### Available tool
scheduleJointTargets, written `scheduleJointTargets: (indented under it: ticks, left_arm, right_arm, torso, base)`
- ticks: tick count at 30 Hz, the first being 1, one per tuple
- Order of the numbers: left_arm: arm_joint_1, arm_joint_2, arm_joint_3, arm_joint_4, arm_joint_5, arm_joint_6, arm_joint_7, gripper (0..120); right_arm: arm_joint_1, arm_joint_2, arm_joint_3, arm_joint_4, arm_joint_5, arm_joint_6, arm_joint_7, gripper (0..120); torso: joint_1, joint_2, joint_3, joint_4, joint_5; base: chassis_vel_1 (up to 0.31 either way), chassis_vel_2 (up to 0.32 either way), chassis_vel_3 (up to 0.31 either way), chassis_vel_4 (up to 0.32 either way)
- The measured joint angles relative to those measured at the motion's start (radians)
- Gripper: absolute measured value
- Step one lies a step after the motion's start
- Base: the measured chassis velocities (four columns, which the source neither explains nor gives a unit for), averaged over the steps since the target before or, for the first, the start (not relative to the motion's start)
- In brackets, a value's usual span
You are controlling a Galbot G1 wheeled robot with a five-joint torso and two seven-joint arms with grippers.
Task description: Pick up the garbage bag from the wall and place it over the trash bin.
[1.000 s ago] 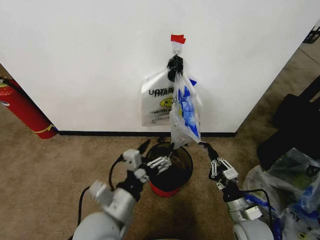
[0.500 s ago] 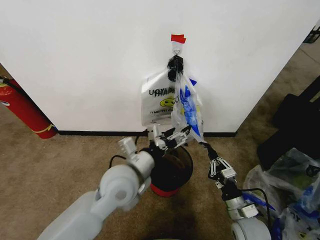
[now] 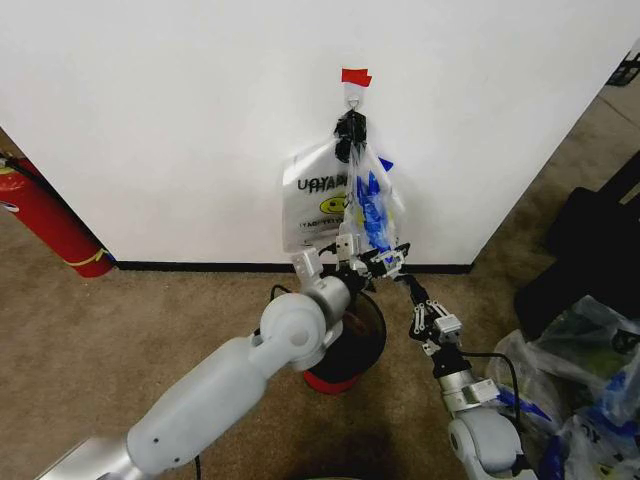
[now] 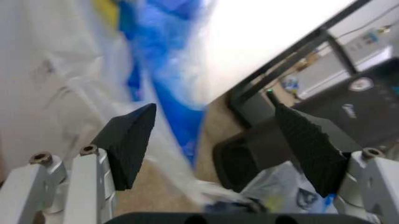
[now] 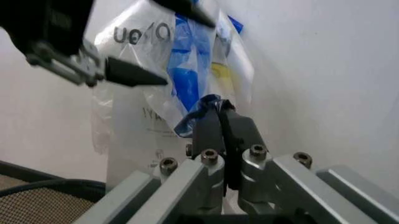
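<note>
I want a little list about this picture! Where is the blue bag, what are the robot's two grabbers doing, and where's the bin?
garbage bag: hangs on the wall from a small hook under red tape
smiley bag: hangs behind it on the same hook
left gripper: raised to the garbage bag's lower part, fingers open wide
right gripper: fingers shut on the garbage bag's bottom blue edge
trash bin: on the carpet below the bags, no bag over it yet
fire extinguisher: by the wall, far to the robot's left

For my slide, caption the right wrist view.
Right pincer shut on the garbage bag's blue lower edge at the wall, left pincer open alongside.
</note>
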Motion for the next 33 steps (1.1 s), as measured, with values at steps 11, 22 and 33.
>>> scheduleJointTargets:
  ticks: [11, 22, 33]
  left_arm:
    - [-0.016, -0.016, 0.003, 0.06, -0.008, -0.005, -0.016, 59]
    - [-0.008, -0.011, 0.01, 0.054, 0.007, -0.038, -0.004, 19]
    - [-0.014, -0.013, 0.001, 0.037, 0.024, -0.05, 0.0, 0]
  right_arm:
    - [-0.005, -0.004, 0.006, 0.004, 0.01, 0.002, -0.005, 0]
    - [-0.002, -0.008, 0.006, -0.01, 0.006, 0.002, -0.006, 0]
    - [0.0, -0.005, 0.007, -0.013, 0.003, 0.003, -0.001, 0]
  torso:
    - [0.0, 0.0, 0.0, 0.0, 0.0]
    - [0.0, 0.0, 0.0, 0.0, 0.0]
    - [0.0, 0.0, 0.0, -0.0004, -0.0001]
  base:
    - [0.0, 0.0, 0.0, 0.0]
    - [0.0, 0.0, 0.0, 0.0]
    - [0.0, 0.0, 0.0, 0.0]
